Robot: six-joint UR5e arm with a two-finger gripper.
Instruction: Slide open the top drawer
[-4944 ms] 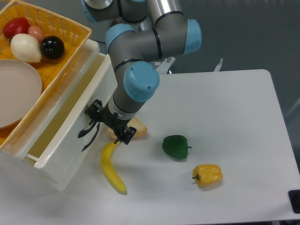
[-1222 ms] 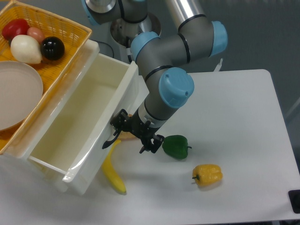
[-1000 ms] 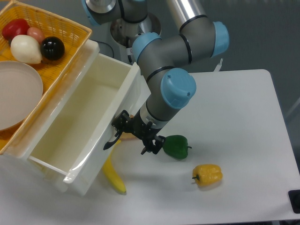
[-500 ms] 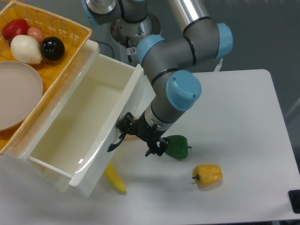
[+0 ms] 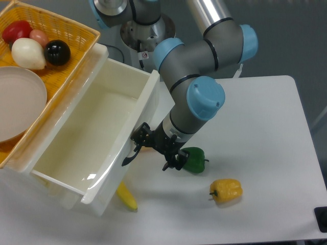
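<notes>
— Drawer [image 5: 89, 138] status?
— Pulled well out of the white cabinet [image 5: 99, 51], cream interior exposed.
— Gripper?
— Gripper [image 5: 156, 149] sits at the drawer front, fingers open at the black handle [image 5: 131, 154].
— Surroundings?
— Green pepper [image 5: 194, 159] just beside the gripper; yellow pepper [image 5: 226, 190] further right on the table [image 5: 255, 127]. Banana [image 5: 126, 196] partly hidden under the drawer front. Yellow basket [image 5: 56, 30] on the cabinet holds a plate [image 5: 18, 99] and produce.

A robotics lab: an industrial grey-and-blue arm [image 5: 196, 76] is bolted at a bare white worktop [image 5: 255, 127] against a plain dark wall, with plastic-looking toy peppers [image 5: 193, 159] and a banana [image 5: 126, 197] laid out as props.
</notes>
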